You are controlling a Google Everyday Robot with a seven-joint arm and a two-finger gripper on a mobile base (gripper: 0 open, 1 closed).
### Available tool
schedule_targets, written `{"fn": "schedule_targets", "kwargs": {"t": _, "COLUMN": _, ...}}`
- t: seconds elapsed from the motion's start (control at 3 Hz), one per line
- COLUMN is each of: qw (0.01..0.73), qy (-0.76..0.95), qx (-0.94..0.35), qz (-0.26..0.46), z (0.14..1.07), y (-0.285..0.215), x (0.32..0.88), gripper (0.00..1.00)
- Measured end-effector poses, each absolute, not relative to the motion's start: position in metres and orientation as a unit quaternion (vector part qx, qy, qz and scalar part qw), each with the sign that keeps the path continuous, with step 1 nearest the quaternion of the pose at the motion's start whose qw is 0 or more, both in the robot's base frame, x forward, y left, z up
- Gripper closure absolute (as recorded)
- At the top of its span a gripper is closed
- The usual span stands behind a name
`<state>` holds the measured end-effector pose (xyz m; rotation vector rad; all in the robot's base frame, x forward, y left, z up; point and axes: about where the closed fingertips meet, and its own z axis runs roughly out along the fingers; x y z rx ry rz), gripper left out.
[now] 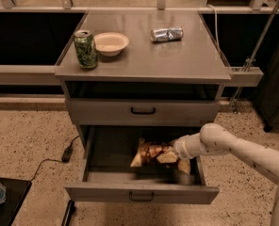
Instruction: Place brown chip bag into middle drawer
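1. The robot's arm reaches in from the right, with its gripper down inside the open middle drawer, at the right end of the brown chip bag.
2. The bag lies in the right half of the dark tray, below the rim. Whether the gripper is pinching it or has let go cannot be told, as its tip is lost against the bag.
3. The step in hand appears to be the release. Done well, it lets the bag settle flat on the tray floor before the hold is given up, with no corner riding on the low front panel.
4. The retreat is best made upward and back to the right, clear of the upper drawer front above the tray's rear, since a floppy bag can snag and be dragged out.
5. On the cabinet top, the green can, bowl and silver can sit well apart from the work.
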<state>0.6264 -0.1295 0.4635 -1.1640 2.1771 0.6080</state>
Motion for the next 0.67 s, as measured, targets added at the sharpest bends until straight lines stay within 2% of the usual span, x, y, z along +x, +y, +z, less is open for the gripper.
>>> {"fn": "schedule_targets", "kwargs": {"t": 0.33, "qw": 0.295, "qy": 0.818, "qx": -0.437, "qz": 0.229, "z": 0.4635, "y": -0.1295, "x": 0.6263, "gripper": 0.00}}
{"fn": "schedule_targets", "kwargs": {"t": 0.67, "qw": 0.295, "qy": 0.818, "qx": -0.437, "qz": 0.229, "z": 0.4635, "y": -0.1295, "x": 0.6263, "gripper": 0.00}}
